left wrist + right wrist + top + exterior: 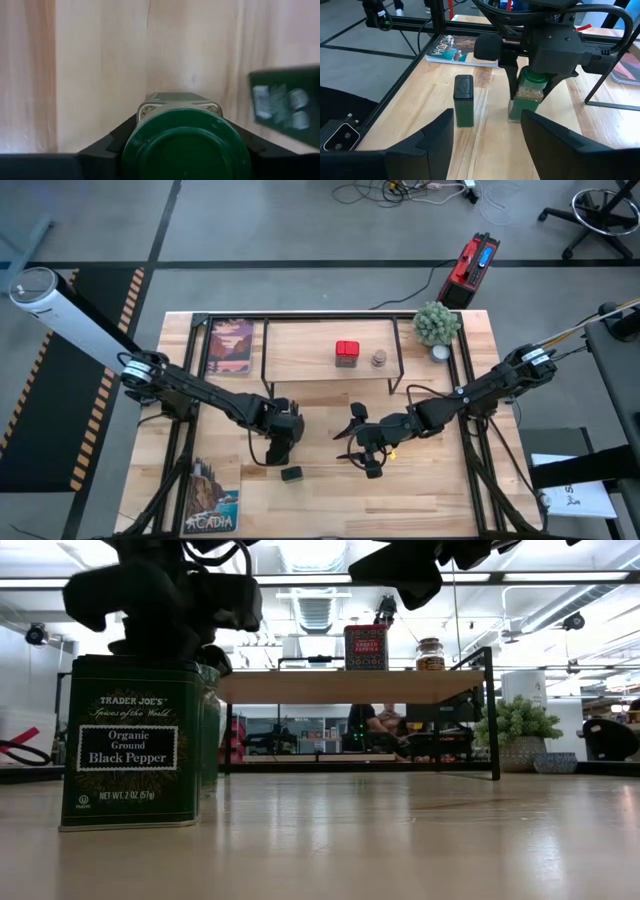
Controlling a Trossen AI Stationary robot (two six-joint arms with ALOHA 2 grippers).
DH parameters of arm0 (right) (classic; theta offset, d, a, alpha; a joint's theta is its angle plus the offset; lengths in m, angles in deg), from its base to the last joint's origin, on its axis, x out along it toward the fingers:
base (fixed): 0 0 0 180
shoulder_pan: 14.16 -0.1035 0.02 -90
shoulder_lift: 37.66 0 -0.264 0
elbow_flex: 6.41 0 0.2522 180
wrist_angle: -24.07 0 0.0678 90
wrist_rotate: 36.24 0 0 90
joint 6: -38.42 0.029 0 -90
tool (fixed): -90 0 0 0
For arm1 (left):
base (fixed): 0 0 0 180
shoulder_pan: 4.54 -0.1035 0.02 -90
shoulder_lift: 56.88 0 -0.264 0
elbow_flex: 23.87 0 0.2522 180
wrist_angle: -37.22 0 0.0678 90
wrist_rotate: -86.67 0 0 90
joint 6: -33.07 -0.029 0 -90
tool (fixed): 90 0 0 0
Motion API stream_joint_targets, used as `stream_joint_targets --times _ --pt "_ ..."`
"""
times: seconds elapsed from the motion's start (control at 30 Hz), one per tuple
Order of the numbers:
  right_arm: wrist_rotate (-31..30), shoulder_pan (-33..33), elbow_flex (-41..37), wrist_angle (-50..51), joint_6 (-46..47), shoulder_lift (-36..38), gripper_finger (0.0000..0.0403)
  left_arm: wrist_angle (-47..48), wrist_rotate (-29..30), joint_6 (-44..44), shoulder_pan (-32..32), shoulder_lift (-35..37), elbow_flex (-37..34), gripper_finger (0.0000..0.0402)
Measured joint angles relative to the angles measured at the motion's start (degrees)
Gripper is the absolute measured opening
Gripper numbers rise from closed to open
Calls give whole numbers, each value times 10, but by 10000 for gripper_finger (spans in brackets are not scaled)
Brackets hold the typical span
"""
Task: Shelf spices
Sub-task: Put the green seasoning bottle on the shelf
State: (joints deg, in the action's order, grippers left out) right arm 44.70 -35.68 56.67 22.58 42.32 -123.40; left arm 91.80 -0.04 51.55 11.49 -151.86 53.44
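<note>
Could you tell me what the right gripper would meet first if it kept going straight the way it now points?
Probably the green-capped jar that the left gripper is clamped around; it sits between the right gripper's open fingers in the right wrist view. The green tin stands just off that line, though depth is hard to judge.

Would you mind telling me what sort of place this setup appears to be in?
Probably a robotics lab or open workshop: ceiling strip lights over a wide room, loose cables across the grey floor, and an office chair base beside the wooden table.
</note>
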Motion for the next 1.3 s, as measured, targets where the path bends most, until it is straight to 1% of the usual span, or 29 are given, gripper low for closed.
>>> stream_joint_targets --times 0.2,0.33,0.43,0.6,0.73,0.97,1.23,1.3 --pt "0 0 -1 0 0 0 204 43 1 -25 0 2 72 185" --pt "0 0 -1 0 2 0 208 72 8 -54 0 2 132 194" --pt "0 0 -3 1 2 0 210 120 35 -79 0 2 180 192" --pt "0 0 -4 1 2 0 206 207 108 -108 -10 2 258 187" --pt "0 0 -4 1 2 0 204 246 134 -132 -28 2 310 193" --pt "0 0 -6 0 4 0 207 290 137 -188 -82 2 361 192" --pt "0 0 -9 3 7 0 200 313 136 -252 -181 10 371 193" --pt "0 0 -9 3 6 0 200 313 121 -267 -209 13 371 193"
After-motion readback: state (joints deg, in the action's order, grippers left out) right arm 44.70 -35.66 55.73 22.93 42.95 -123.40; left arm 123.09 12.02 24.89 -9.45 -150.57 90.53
